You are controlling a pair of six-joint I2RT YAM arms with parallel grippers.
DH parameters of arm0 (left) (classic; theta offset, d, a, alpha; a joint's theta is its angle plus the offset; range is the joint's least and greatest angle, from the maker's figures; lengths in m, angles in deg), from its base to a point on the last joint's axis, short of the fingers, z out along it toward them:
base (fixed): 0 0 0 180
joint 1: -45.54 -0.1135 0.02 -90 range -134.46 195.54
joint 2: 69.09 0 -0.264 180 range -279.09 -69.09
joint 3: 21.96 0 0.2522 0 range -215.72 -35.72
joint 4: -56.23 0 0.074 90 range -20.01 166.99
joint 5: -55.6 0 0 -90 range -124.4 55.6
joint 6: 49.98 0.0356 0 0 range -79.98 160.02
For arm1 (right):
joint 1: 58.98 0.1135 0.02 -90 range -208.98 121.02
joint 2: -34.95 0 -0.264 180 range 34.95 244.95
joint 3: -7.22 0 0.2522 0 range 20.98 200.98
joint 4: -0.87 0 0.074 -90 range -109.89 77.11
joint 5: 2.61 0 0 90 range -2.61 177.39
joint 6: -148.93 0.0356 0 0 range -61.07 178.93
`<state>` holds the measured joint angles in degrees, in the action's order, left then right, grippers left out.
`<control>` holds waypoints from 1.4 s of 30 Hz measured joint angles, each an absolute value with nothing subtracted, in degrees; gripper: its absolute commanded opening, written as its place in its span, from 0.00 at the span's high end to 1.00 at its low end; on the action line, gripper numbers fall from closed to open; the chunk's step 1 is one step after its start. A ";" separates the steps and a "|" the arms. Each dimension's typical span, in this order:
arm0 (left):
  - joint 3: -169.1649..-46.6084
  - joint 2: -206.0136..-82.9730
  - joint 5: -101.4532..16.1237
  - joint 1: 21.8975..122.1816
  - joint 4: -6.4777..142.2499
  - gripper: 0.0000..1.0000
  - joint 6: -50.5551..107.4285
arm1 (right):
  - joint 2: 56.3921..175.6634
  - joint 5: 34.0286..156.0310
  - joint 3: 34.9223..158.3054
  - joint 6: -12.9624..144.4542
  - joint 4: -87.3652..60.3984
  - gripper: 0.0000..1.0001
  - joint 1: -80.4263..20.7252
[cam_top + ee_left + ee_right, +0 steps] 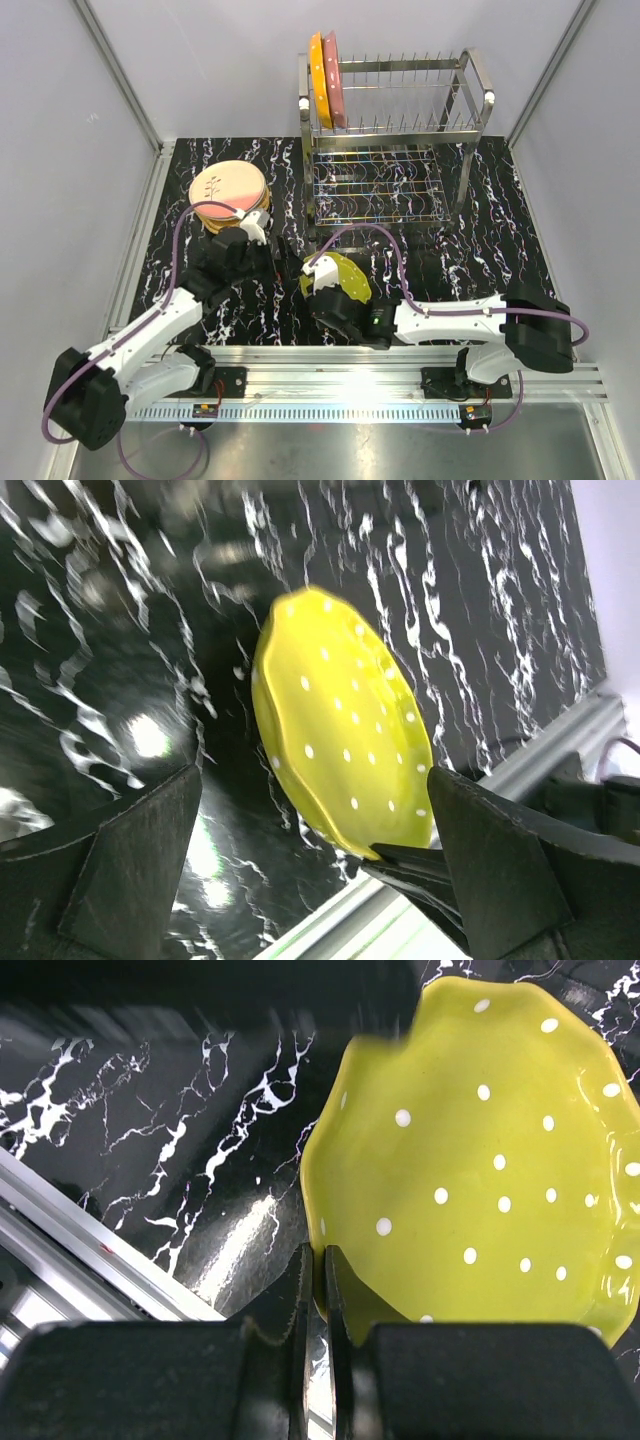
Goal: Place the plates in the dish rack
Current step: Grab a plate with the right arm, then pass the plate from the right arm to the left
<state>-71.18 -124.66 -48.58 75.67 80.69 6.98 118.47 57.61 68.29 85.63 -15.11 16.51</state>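
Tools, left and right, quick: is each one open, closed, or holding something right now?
Left tool: open, gripping nothing.
Right tool: closed on the rim of the lime-green dotted plate.

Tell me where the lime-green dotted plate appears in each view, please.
Top external: the lime-green plate is at lower centre.
Left wrist: the lime-green plate is central, tilted.
Right wrist: the lime-green plate fills the right half.
Shared landmark: the right tool, shut on its rim.
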 measured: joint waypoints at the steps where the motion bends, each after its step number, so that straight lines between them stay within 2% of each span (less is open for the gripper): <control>1: -70.11 -125.62 -49.61 75.67 79.53 0.01 5.80 | 118.30 57.39 68.09 85.76 -14.67 1.00 16.57; 12: -66.55 -136.57 -54.54 78.80 69.48 0.02 -2.48 | 117.49 56.47 67.20 86.44 -12.57 1.00 17.16; 16: -66.26 -139.39 -55.11 79.34 66.68 0.12 -4.39 | 116.68 56.38 66.85 86.70 -12.09 1.00 17.31; 24: -64.43 -140.85 -56.66 79.39 61.98 0.39 -7.47 | 113.60 56.30 64.57 87.36 -10.91 1.00 17.60; 26: -64.30 -141.27 -57.21 79.39 60.91 0.43 -8.04 | 113.58 56.30 64.44 87.49 -10.69 1.00 17.62; 32: -64.30 -141.60 -57.87 79.36 59.86 0.69 -9.63 | 113.75 55.38 64.44 88.19 -10.58 1.00 18.10; 37: -64.58 -141.55 -58.52 80.00 60.56 0.76 -9.85 | 114.39 55.20 64.44 88.71 -10.76 1.00 19.04; 42: -65.67 -140.50 -57.65 80.06 64.47 0.76 -8.71 | 114.50 55.12 64.49 89.26 -10.52 0.90 19.37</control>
<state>-65.67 -140.50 -57.65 80.06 64.47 -8.71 114.50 55.12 64.49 89.26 -10.52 19.37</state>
